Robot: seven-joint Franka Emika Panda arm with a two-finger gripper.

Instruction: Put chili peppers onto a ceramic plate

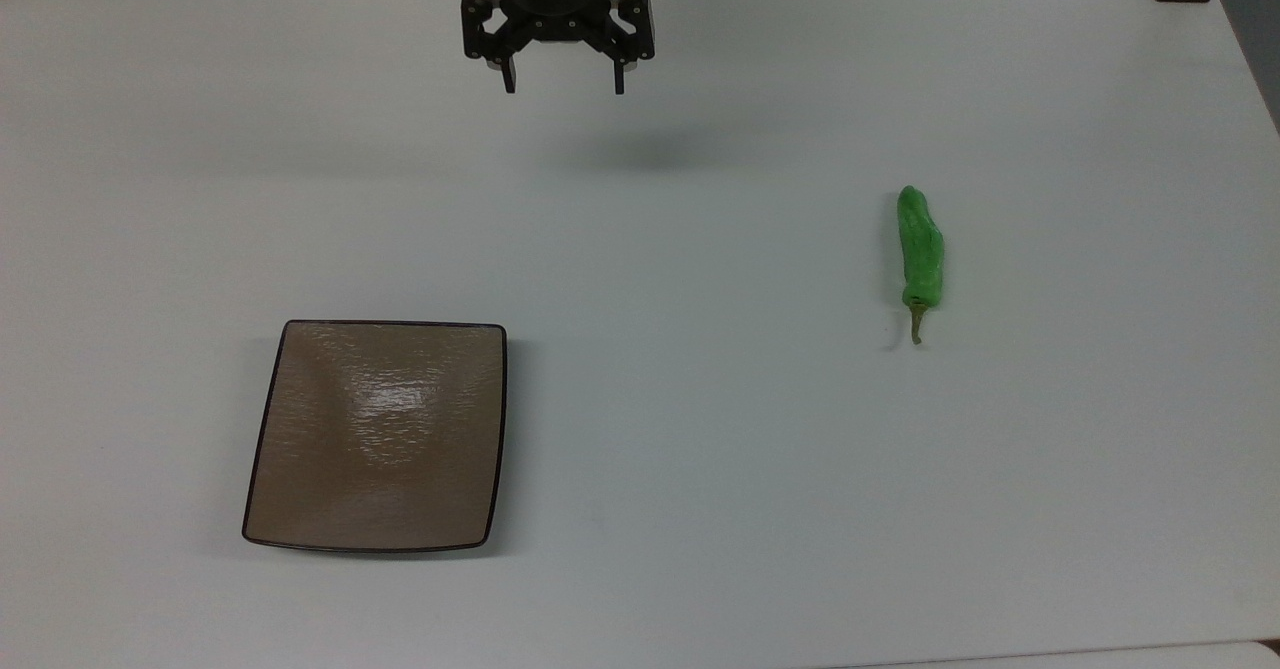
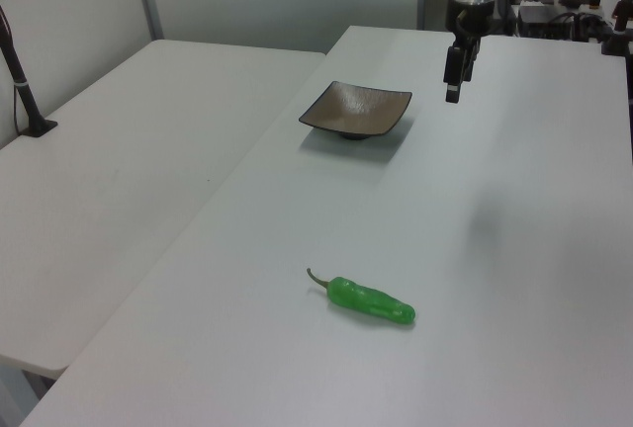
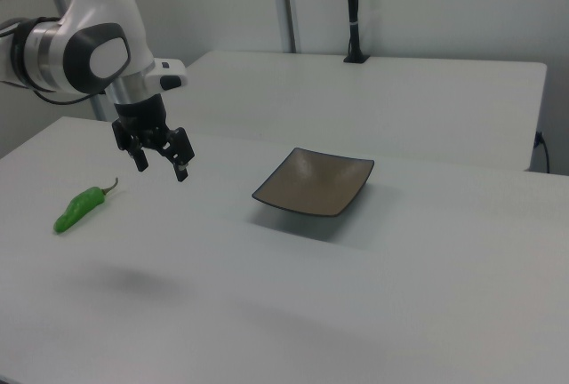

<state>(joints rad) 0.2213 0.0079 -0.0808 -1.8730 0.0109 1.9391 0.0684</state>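
A square ceramic plate [image 1: 378,436] sits nearest the top view's lower edge, glossy taupe-brown with a thin dark rim, faint ripples across its face and sides that curve slightly inward; nothing lies on it. Well apart, toward the top view's right, a single chili pepper [image 1: 920,252] rests flat on the smooth, matte white table [image 1: 700,449], its skin bright green and slightly wrinkled, its short olive-brown stem curling toward the top view's lower edge. Farther back, the black two-finger gripper [image 1: 560,84] hangs above the table beneath the arm's rounded white casing, its jaws spread wide and holding nothing, a soft shadow cast on the surface below. In the right view the gripper [image 3: 161,170] hovers between pepper [image 3: 82,206] and plate [image 3: 313,181], touching neither.
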